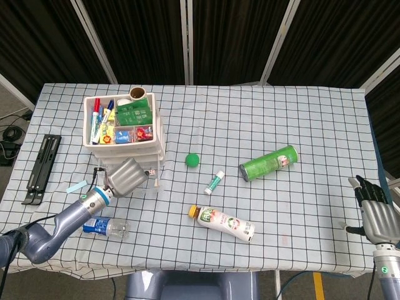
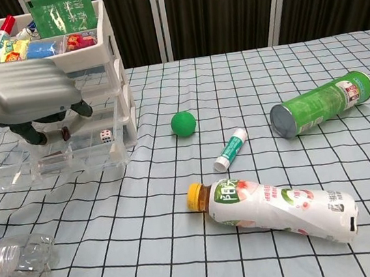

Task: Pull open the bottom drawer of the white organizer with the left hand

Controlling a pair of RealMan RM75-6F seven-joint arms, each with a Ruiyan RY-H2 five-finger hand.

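The white organizer (image 1: 122, 125) stands at the table's left, its top tray full of markers and packets. Its clear bottom drawer (image 2: 57, 163) sticks out forward, with a small die (image 2: 105, 136) inside. My left hand (image 2: 28, 98) hovers just above the drawer, fingers loosely hooked downward with nothing between them and the thumb. In the head view the left hand (image 1: 125, 177) sits in front of the organizer, over the drawer (image 1: 152, 181). My right hand (image 1: 375, 209) rests at the table's far right edge, fingers spread and holding nothing.
A green ball (image 1: 192, 159), a glue stick (image 1: 214, 182), a green can (image 1: 269, 163) and a labelled drink bottle (image 1: 223, 222) lie mid-table. A crushed clear water bottle (image 1: 106, 227) lies near the left forearm. A black rack (image 1: 41, 169) sits at the far left.
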